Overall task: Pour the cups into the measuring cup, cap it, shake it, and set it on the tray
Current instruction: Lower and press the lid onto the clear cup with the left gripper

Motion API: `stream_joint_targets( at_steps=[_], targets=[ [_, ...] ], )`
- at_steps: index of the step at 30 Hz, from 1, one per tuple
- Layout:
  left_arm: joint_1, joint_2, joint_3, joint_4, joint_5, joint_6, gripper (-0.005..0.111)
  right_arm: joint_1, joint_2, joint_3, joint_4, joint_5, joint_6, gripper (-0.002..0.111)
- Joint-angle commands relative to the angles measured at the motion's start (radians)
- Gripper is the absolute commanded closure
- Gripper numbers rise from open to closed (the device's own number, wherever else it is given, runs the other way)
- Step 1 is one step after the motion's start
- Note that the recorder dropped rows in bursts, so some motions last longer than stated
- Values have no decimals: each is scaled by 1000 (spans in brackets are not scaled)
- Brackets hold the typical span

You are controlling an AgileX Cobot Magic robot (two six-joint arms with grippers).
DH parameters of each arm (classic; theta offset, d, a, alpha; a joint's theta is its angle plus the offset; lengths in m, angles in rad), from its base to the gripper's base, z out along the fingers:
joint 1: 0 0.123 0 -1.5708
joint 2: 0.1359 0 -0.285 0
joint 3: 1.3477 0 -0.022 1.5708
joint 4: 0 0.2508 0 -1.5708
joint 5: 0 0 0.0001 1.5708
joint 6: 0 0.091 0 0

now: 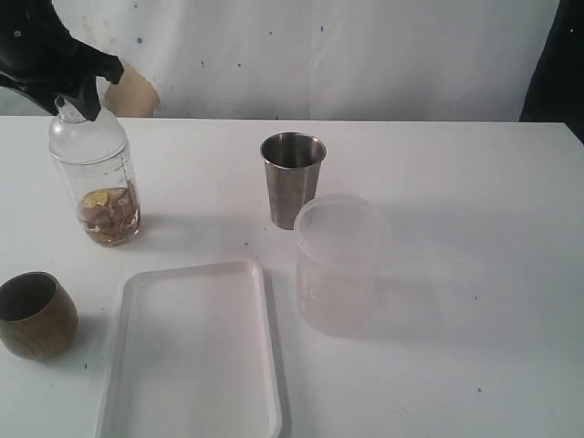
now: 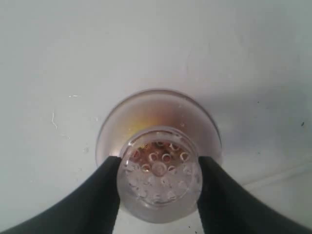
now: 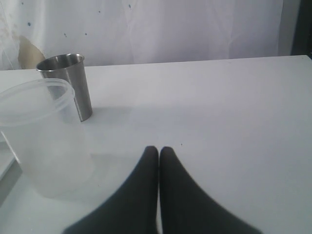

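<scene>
Tray (image 1: 194,356) at the front edge, bare. Near the back-left corner my left gripper (image 1: 77,106) pinches the cap (image 2: 159,178) on the measuring cup (image 1: 96,187), contents inside. Right gripper (image 3: 159,153) pressed together, empty. Pouring and capping look done; shaking I can't confirm, traying remains.

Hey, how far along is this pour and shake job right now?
Pouring looks done: the measuring cup holds brownish pieces, and its cap is on. In hand: the left gripper clamps the cap's top, with the cup standing on the table. Whether it was shaken cannot be told. Left: setting it on the tray, which holds nothing yet. The right gripper is shut, holding nothing.
</scene>
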Motion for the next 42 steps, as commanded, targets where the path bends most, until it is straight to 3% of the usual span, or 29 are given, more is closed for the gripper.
stream_joint_targets(
  at_steps=[1, 12, 29, 42],
  targets=[
    [-29, 23, 17, 85, 42, 11, 107, 7, -6, 6, -2, 2, -2, 108],
    [-40, 48, 17, 191, 42, -2, 107, 7, -6, 6, -2, 2, -2, 108],
    [-38, 42, -31, 187, 42, -32, 107, 7, -6, 6, -2, 2, -2, 108],
    [-36, 42, -37, 245, 42, -63, 71, 7, -6, 6, -2, 2, -12, 108]
  ],
)
